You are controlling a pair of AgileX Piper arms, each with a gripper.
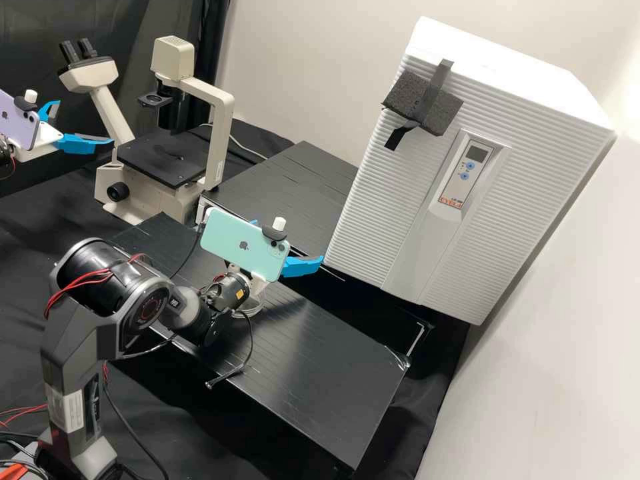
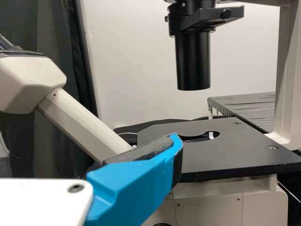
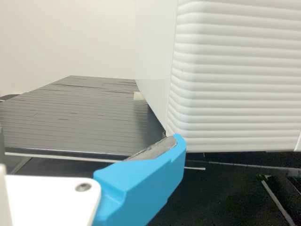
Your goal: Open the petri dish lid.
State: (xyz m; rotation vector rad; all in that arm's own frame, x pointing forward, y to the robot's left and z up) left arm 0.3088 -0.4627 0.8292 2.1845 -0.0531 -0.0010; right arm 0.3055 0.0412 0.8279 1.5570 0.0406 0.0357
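In the high view my left gripper (image 1: pixel 84 122) is at the upper left, beside the microscope, its blue fingers apart with nothing seen between them. My right gripper (image 1: pixel 288 240) hangs over the middle of the bench, also open, pointing toward the white incubator. From the left wrist, the left gripper (image 2: pixel 89 141) has one blue finger (image 2: pixel 134 186) in front of the near edge of the black microscope stage (image 2: pixel 235 146). The right wrist view shows the right gripper (image 3: pixel 89 136) with a blue finger (image 3: pixel 146 181) below the incubator's corner.
The white incubator (image 1: pixel 400 200) stands at the back right, the microscope (image 1: pixel 223 133) at the back left. A black bench top (image 1: pixel 313 360) lies under the right arm, another (image 1: pixel 293 180) behind it. A black condenser tube (image 2: pixel 193 61) hangs above the stage.
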